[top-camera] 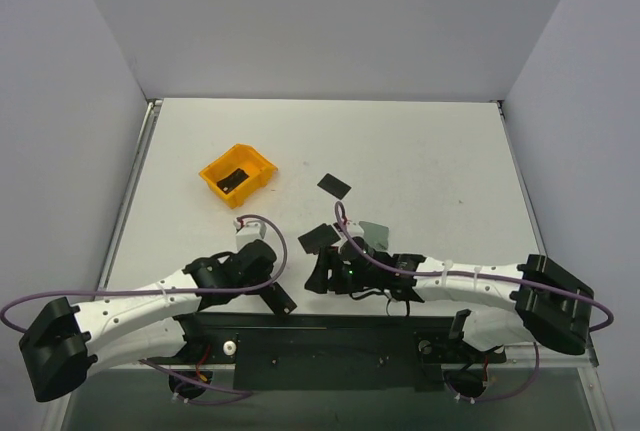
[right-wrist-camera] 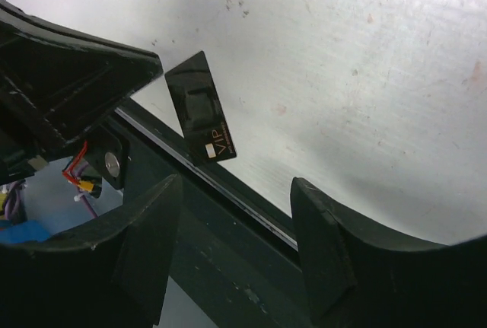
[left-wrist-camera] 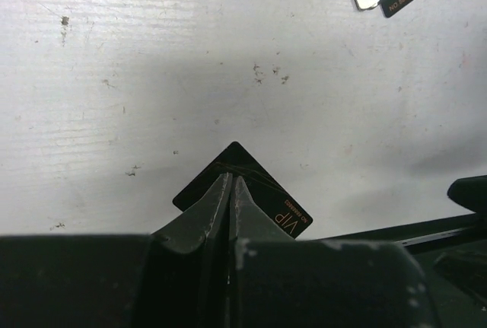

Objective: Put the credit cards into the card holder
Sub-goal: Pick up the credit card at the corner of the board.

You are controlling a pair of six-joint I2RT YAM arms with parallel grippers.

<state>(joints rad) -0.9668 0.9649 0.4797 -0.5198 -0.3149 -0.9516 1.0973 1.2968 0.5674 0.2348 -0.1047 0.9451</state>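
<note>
My left gripper (left-wrist-camera: 230, 182) is shut on the corner of a black credit card (left-wrist-camera: 266, 195) with gold "VIP" print, held just above the table near its front edge. The top view shows that card (top-camera: 282, 299) at the left gripper (top-camera: 271, 290). My right gripper (right-wrist-camera: 236, 225) is open with nothing between its fingers, and it faces the held card (right-wrist-camera: 200, 115). Three more black cards (top-camera: 335, 186) (top-camera: 318, 239) lie flat on the table. The sage-green card holder (top-camera: 373, 232) lies behind the right arm, partly hidden by it.
An orange bin (top-camera: 213, 173) at the back left holds another black card (top-camera: 232, 180). The dark mounting rail (top-camera: 330, 336) runs along the table's front edge below both grippers. A purple cable (top-camera: 262, 221) loops over the left wrist.
</note>
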